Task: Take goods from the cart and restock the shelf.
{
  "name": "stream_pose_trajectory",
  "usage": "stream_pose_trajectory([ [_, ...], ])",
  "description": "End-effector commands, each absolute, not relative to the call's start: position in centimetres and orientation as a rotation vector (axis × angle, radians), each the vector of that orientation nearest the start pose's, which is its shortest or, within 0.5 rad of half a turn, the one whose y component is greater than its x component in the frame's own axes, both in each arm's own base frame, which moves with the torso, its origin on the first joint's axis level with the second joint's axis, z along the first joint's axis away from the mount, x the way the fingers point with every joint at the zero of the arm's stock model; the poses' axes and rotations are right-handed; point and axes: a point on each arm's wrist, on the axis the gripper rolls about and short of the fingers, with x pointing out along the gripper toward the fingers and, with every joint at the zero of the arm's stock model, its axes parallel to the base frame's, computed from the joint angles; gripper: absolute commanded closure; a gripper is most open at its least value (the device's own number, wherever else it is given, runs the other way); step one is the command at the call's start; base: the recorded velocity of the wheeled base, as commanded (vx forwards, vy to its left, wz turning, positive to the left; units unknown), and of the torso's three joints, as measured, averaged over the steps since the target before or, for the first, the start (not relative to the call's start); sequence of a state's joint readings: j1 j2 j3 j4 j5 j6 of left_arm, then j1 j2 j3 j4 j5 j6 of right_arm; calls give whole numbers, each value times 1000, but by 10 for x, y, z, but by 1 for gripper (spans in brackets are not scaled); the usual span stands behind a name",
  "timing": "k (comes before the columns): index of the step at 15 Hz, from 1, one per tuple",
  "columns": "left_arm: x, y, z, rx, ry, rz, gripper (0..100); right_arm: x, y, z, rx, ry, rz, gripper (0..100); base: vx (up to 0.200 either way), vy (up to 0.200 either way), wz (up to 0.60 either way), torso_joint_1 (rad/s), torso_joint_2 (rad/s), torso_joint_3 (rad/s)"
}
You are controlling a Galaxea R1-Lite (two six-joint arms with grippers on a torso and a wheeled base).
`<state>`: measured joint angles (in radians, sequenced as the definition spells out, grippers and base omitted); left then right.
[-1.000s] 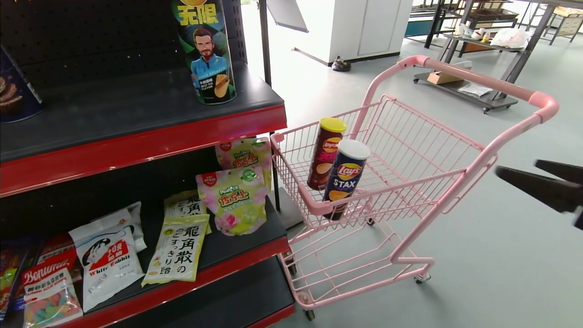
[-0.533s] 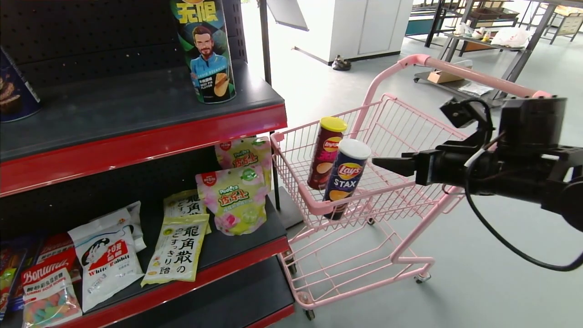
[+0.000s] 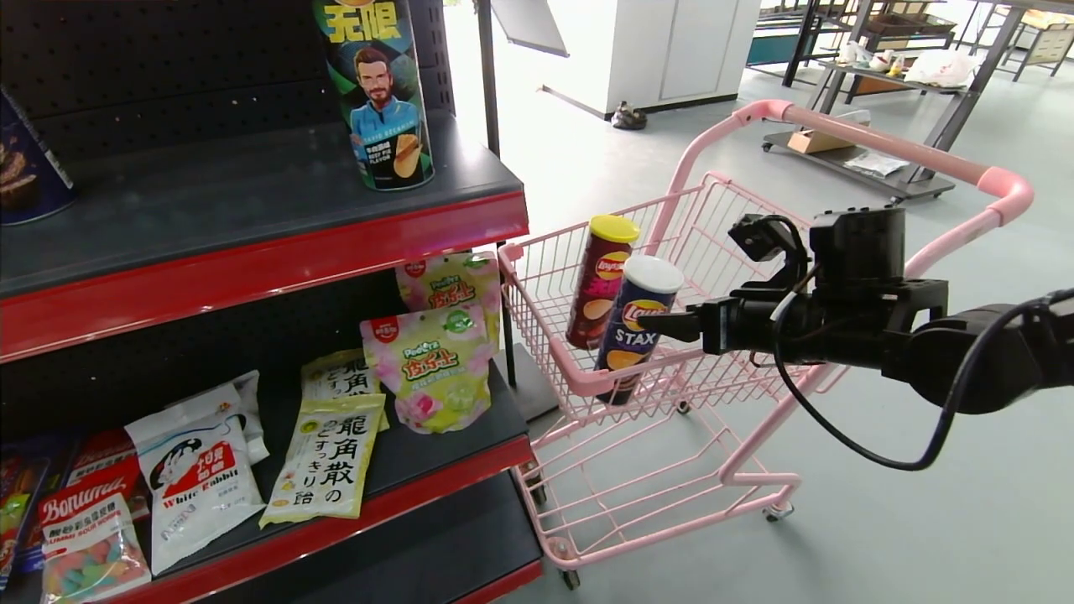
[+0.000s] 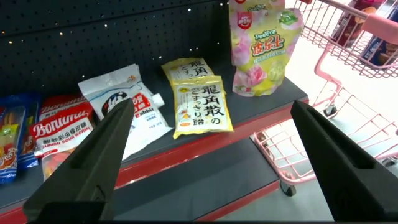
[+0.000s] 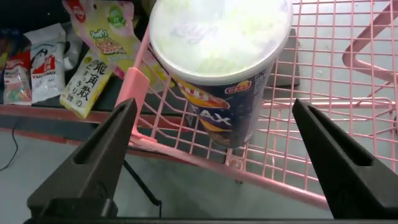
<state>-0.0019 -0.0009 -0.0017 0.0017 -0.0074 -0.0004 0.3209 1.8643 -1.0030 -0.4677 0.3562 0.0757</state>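
Now, right tool (image 3: 651, 322) spread wide, blue can (image 3: 625, 359) against cart rim (image 3: 579, 382)

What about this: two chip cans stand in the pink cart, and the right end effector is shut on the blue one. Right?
No: the right end effector is open, fingers wide apart either side of the blue can; the right wrist view shows it.

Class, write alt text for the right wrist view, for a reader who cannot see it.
The open right gripper frames a white-lidded blue chip can standing in the pink wire cart. Snack bags lie on a shelf beyond.
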Motion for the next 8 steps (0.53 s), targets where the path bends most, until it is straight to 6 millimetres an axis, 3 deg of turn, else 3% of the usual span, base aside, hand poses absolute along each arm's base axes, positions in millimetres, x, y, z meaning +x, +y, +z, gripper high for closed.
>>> stream_pose_trajectory([
  [1,-23,0,76,0,0,-9,0,346,126,153,70,446,660,0,0,0,0,0,0,0],
  [8,-23,0,76,0,0,-9,0,385,138,130,50,409,635,0,0,0,0,0,0,0],
])
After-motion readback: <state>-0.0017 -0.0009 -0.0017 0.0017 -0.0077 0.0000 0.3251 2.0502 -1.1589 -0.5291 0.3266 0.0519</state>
